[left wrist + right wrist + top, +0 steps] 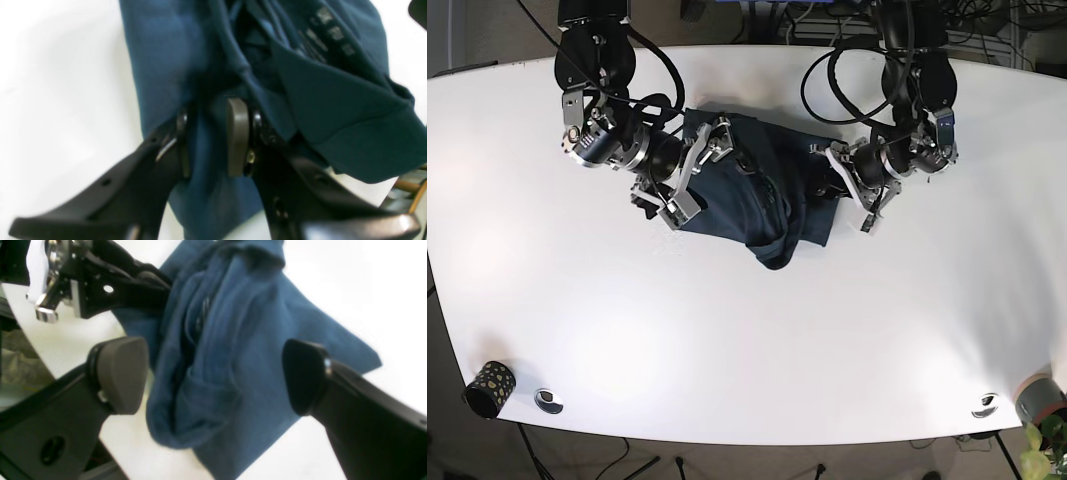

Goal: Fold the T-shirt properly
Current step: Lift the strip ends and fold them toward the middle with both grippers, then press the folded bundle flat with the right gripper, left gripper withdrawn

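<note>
I see the T-shirt [752, 205] lying bunched on the white table [747, 340], toward the far side and between my two arms. It is dark blue, partly folded over itself, with a rumpled lobe drooping toward the near edge of the table.

Left gripper [208, 140]: wrist view shows both pads standing apart with blue cloth beyond the gap, so I log it as not clamped on the shirt. A printed neck label [328, 33] is visible above and right, blurred, text unreadable. In the base view this gripper sits at the shirt's right edge.

Right gripper [217, 373]: fingers spread wide, one grey pad [121, 373] on the left and a dark pad on the right, with a thick roll of shirt fabric lying in the gap. Neither pad appears to touch the cloth. In the base view this gripper sits over the shirt's left edge.

Other items along the near table edge: a small patterned cup [489, 388] at the left corner and a grey cup [1035, 398] at the right corner
</note>
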### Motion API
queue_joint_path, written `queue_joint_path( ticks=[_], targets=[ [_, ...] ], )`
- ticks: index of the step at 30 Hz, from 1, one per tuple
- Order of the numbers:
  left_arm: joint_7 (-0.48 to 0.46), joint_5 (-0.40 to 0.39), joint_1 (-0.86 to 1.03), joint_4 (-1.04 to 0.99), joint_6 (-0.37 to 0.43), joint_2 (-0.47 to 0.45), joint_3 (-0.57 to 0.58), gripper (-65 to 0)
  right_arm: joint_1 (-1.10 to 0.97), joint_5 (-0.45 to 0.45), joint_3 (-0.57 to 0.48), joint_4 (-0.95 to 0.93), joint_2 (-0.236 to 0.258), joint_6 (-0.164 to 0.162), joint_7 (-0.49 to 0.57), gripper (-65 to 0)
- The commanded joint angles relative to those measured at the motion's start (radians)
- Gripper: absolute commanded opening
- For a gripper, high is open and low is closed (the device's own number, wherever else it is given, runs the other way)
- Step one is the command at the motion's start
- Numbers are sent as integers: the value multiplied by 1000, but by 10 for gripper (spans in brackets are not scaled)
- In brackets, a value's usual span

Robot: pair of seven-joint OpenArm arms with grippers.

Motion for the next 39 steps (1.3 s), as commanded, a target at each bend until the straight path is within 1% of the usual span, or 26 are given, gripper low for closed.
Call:
queue_joint_path(
  ticks=[1, 2, 4, 5, 6, 7, 11, 17, 23, 24, 28, 31, 34, 35, 37, 39],
  targets=[
    [-19, -29, -12, 57, -9, -10, -17, -504, -19, 18, 14, 45, 6, 8, 15, -44],
    [-19, -29, -4, 66, -9, -13, -23, -504, -29, 20, 14, 51, 8, 17, 15, -44],
    [-19, -29, 7, 88, -9, -15, -43, -504, -54, 20, 15, 56, 5, 65, 15, -44],
    [-19, -29, 8, 94, -9, -16, -49, -504, -62, 20, 15, 56, 3, 82, 15, -44],
    [-19, -29, 11, 105, -9, -27, -60, -504, -69, 20, 15, 56, 3, 96, 15, -44],
    [-19, -29, 11, 115, -9, -34, -69, -504, -74, 20, 15, 56, 3, 102, 15, -44],
    [-19, -29, 15, 157, -11, -59, -112, -504, -82, 18, 15, 50, 3, 100, 14, -44],
    [-19, -29, 25, 192, -11, -123, -183, -504, -78, 18, 15, -3, 3, 100, 14, -44],
    [-19, -29, 25, 197, -11, -194, -206, -504, -59, 18, 9, -73, 2, 100, 14, -44],
    [-19, -29, 25, 195, -11, -202, -206, -504, -59, 18, -2, -76, 2, 100, 14, -44],
    [-19, -29, 39, 195, -11, -226, -212, -504, -57, 17, -89, -75, -24, 100, 14, -44],
    [-19, -29, 47, 198, -11, -228, -226, -504, -45, 15, -160, -76, -53, 100, 14, -44],
    [-19, -29, 47, 198, -11, -229, -235, -504, -31, 9, -223, -90, -93, 99, 14, -44],
    [-19, -29, 47, 198, -11, -228, -235, -504, -23, 6, -244, -95, -96, 99, 12, -44],
    [-19, -29, 51, 200, -11, -229, -233, -504, 29, -14, -281, -99, -87, 99, 14, -44],
    [-19, -29, 58, 198, -11, -232, -233, -504, 46, -31, -289, -115, -107, 99, 14, -44]
  ],
)
